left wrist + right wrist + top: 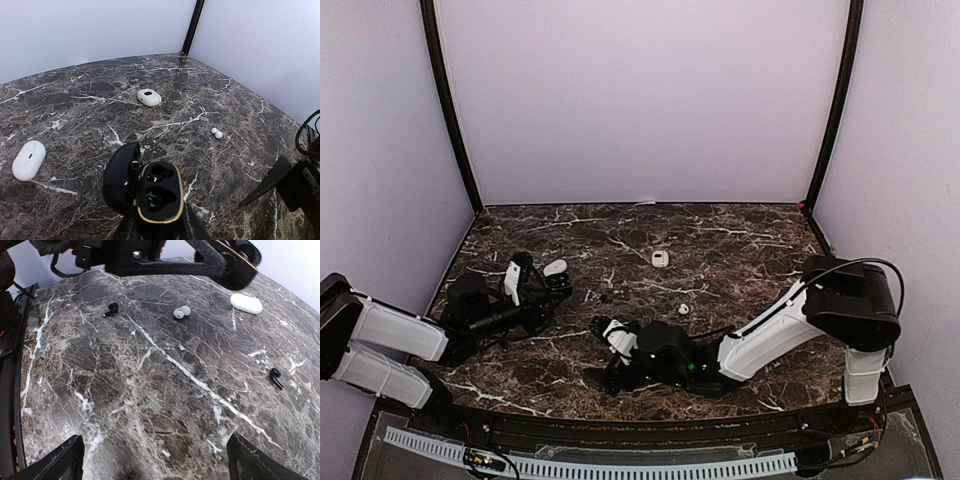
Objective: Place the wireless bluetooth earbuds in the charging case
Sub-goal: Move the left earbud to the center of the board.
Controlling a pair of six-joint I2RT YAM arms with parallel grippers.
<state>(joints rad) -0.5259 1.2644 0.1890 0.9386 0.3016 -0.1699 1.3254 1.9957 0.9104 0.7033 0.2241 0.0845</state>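
Dark marble veined in white forms the table. From the top camera two shut cases show on it: the left white case just beside the left gripper, and the rear white case farther back near the middle. The white earbuds read here as one pale speck right of centre, well apart from both cases. The right gripper sits low over the near middle of the table.

In the left wrist view the left gripper is clamped on the black charging case. The case stands open, its lid hinged back to the left and a gold rim around two dark wells. I cannot tell whether anything sits in the wells. Beyond it to the right the white earbuds count as two: tiny, glossy, rounded beads touching each other, well apart from the case. Each white case bears a small dark mark, too small to read.

In the right wrist view the right gripper's fingertips stand at the lower corners, spread wide, with only bare marble between them. Three more earbuds lie here: a first black earbud with a stem, a second black earbud at the right, and one pale earbud, curled, near the left white case
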